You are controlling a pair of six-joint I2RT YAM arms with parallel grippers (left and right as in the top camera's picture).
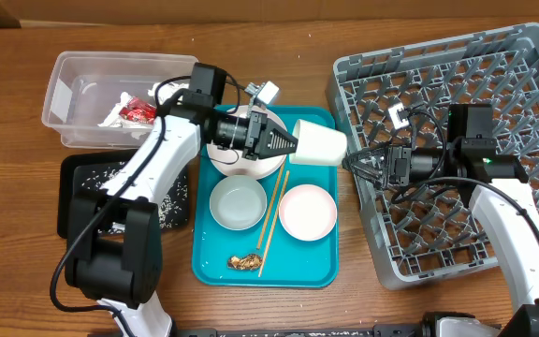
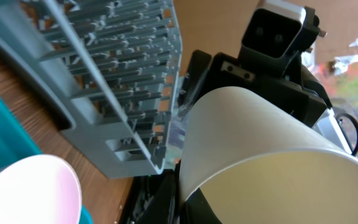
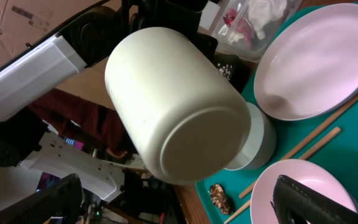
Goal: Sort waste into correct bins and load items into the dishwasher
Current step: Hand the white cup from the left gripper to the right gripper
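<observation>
The left hand (image 1: pixel 288 143) pinches a white cup (image 1: pixel 321 143) at its rim and holds it on its side in the air, mouth toward that hand and base pointing away from it. The right hand (image 1: pixel 356 165) sits just beyond the cup's base. Its 2 fingers (image 3: pixel 316 200) are spread wide with the rounded base framed between them, and whether they touch the cup cannot be told. Behind the right hand is the grey dish rack (image 1: pixel 494 75), its pegs bare near the wrist. Below the left hand lies the teal tray (image 1: pixel 204 267) on the tabletop (image 1: pixel 26 281). On it, 1 large plate (image 1: pixel 241 168) sits directly under the left wrist. A small bowl (image 1: pixel 238 204) and a smaller plate (image 1: pixel 307 212) lie nearer the robot than the cup, with the chopsticks (image 1: pixel 271 220) slanting between them. A brown scrap (image 1: pixel 242 262) lies at the chopsticks' near end. Behind the left arm, well apart from either hand, the clear tub (image 1: pixel 82 94) holds crumpled napkins (image 1: pixel 115 116) and a red wrapper (image 1: pixel 138 110). The black tray (image 1: pixel 73 201) beside it carries scattered rice grains (image 1: pixel 171 201).
</observation>
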